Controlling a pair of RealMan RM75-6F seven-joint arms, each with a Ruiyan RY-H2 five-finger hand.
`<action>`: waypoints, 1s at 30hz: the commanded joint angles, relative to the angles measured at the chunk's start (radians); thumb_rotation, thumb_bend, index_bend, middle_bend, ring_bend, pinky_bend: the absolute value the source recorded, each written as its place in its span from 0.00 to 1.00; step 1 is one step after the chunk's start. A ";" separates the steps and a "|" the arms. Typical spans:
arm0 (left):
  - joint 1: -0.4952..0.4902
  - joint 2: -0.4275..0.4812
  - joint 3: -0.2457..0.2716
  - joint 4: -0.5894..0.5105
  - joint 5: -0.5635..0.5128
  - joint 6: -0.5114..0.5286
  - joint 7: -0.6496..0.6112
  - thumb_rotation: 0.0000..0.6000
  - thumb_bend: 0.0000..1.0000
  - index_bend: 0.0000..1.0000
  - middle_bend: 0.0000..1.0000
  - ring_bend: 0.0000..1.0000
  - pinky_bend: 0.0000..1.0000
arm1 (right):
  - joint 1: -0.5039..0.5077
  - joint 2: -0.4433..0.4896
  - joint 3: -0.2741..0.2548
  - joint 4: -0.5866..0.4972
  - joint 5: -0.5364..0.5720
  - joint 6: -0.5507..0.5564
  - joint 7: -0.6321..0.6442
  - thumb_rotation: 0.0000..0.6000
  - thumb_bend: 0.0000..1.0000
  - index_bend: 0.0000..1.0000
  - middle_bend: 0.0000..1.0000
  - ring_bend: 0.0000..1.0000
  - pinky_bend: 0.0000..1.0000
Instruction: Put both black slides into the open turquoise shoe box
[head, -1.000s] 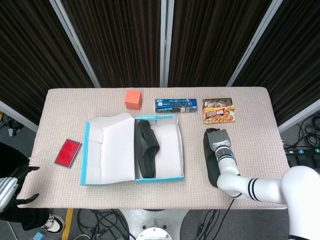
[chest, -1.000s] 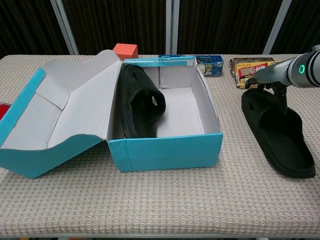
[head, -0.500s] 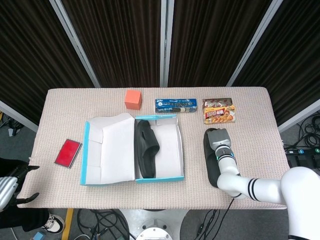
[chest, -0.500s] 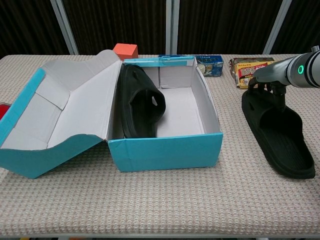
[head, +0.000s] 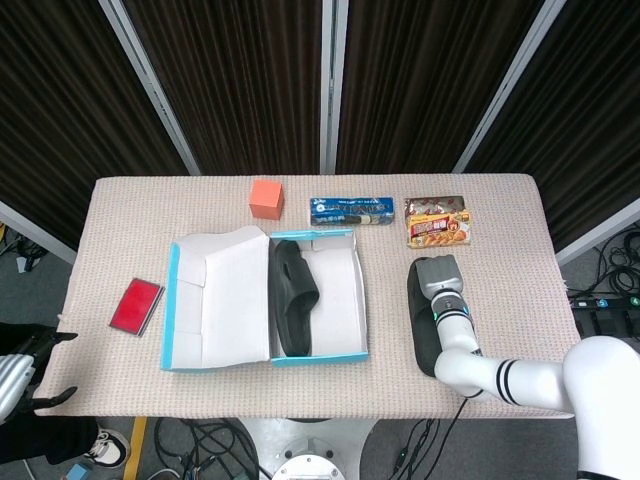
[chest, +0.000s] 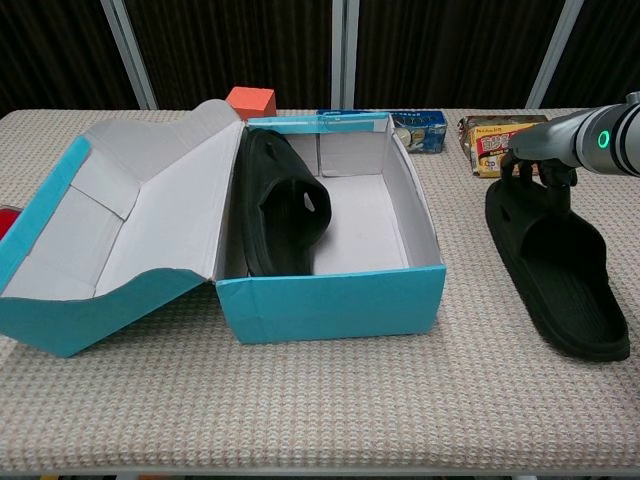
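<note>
The open turquoise shoe box (head: 315, 358) (chest: 330, 300) lies mid-table with its lid (head: 215, 300) folded out to the left. One black slide (head: 292, 300) (chest: 280, 205) stands on its side inside, against the box's left wall. The other black slide (head: 420, 325) (chest: 565, 270) lies flat on the table to the right of the box. My right hand (head: 438, 277) (chest: 540, 165) is over its far end, fingers hooked down on the strap. My left hand (head: 20, 375) hangs off the table's front left corner with its fingers apart and nothing in them.
Along the back of the table stand an orange cube (head: 266, 198), a blue packet (head: 349, 211) and a snack pack (head: 437, 221) just behind the right hand. A flat red item (head: 135, 306) lies left of the lid.
My right hand has closed a little on the slide's strap end. The left hand has not moved.
</note>
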 joint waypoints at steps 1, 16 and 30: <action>0.000 0.000 0.000 0.000 0.000 0.000 0.000 1.00 0.19 0.21 0.21 0.10 0.26 | -0.008 -0.002 0.006 0.001 -0.012 0.004 0.008 1.00 0.13 0.43 0.38 0.31 0.43; -0.002 -0.001 0.000 -0.003 -0.002 -0.005 0.005 1.00 0.19 0.21 0.21 0.10 0.26 | -0.067 0.033 0.069 -0.017 -0.106 -0.022 0.131 1.00 0.17 0.43 0.42 0.35 0.52; -0.008 0.002 0.000 -0.018 0.004 -0.010 0.022 1.00 0.19 0.21 0.21 0.10 0.26 | -0.269 0.275 0.190 -0.269 -0.543 0.041 0.538 1.00 0.21 0.43 0.43 0.36 0.52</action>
